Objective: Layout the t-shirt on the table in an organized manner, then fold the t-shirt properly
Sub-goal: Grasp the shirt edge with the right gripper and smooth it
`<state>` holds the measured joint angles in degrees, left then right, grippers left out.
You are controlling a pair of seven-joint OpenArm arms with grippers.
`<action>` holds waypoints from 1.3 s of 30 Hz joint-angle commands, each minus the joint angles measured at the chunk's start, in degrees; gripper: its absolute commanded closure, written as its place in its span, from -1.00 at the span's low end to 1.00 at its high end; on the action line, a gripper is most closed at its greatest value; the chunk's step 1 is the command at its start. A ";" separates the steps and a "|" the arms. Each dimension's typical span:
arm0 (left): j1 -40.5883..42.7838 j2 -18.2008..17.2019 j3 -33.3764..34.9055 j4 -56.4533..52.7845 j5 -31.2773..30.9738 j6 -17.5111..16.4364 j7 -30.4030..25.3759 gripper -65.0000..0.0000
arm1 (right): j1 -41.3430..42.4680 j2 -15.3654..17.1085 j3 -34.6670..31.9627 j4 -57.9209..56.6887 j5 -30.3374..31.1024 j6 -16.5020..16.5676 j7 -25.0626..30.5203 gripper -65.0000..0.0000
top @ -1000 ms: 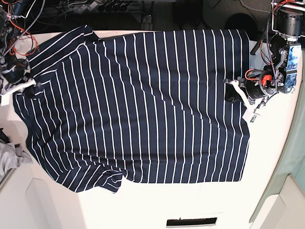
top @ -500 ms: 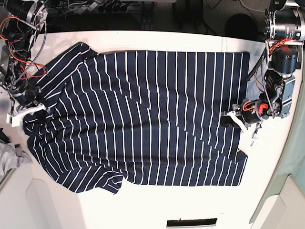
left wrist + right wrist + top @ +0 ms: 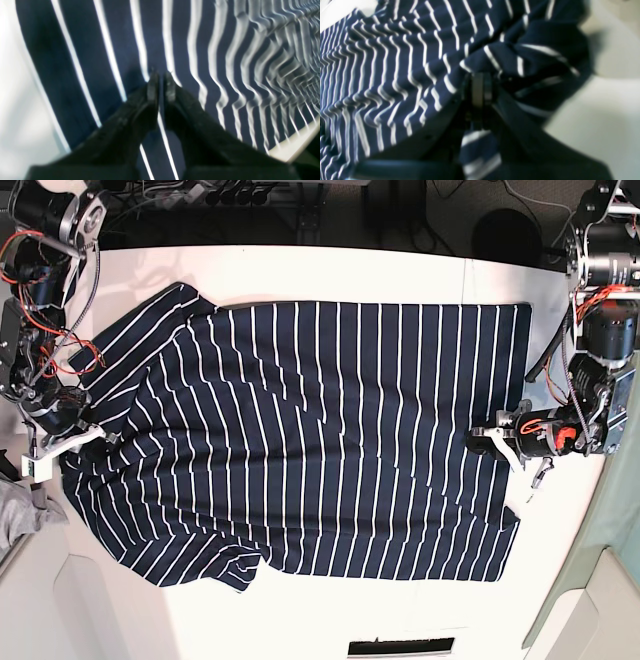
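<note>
The navy t-shirt [image 3: 320, 430] with thin white stripes lies spread across the white table [image 3: 330, 275], collar end to the left and hem to the right. My left gripper [image 3: 480, 442] is shut on a pinch of cloth near the hem, and the hem below it is kinked. In the left wrist view its tips [image 3: 160, 78] are closed on the striped t-shirt [image 3: 225, 50]. My right gripper [image 3: 88, 442] is shut on the shoulder end. In the right wrist view cloth [image 3: 395, 62] bunches around its closed tips [image 3: 480, 85].
A small grey cloth [image 3: 18, 515] lies at the table's left edge. A dark slot [image 3: 400, 646] sits in the near edge. Cables and dark gear [image 3: 230, 200] lie beyond the far edge. Bare table shows on the right [image 3: 560, 540].
Both grippers have moved toward the near side of the table, dragging the shirt with them. Its far edge now lies on the tabletop and a bare strip shows behind it.
</note>
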<state>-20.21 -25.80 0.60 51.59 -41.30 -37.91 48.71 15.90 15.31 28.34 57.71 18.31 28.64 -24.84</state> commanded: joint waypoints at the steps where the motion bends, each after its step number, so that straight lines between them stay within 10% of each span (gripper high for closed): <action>1: 0.24 -2.03 -0.28 3.72 -2.58 -0.92 0.07 0.78 | -1.68 1.14 1.29 4.02 2.34 0.72 -0.02 1.00; 10: 15.65 -4.50 -0.31 24.04 -5.66 -1.79 0.28 0.78 | -18.38 1.20 6.91 20.00 9.33 2.23 -1.99 1.00; 14: 19.52 -4.11 -0.31 25.16 -5.62 -1.79 -2.19 0.78 | -19.26 1.14 6.69 18.64 8.48 2.23 0.48 -0.02; 16: 20.33 -3.78 -0.31 25.16 -5.62 -1.79 -2.19 0.78 | -18.71 1.40 5.55 17.66 5.25 2.14 3.52 -0.19; 39: 20.55 -1.81 -0.31 25.16 -3.48 -1.79 -2.19 0.78 | -9.92 3.41 -8.55 5.55 -3.93 1.36 8.07 0.03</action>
<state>1.13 -26.81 0.73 75.85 -44.01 -39.27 47.55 5.10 17.78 19.57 62.61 13.67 29.78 -17.85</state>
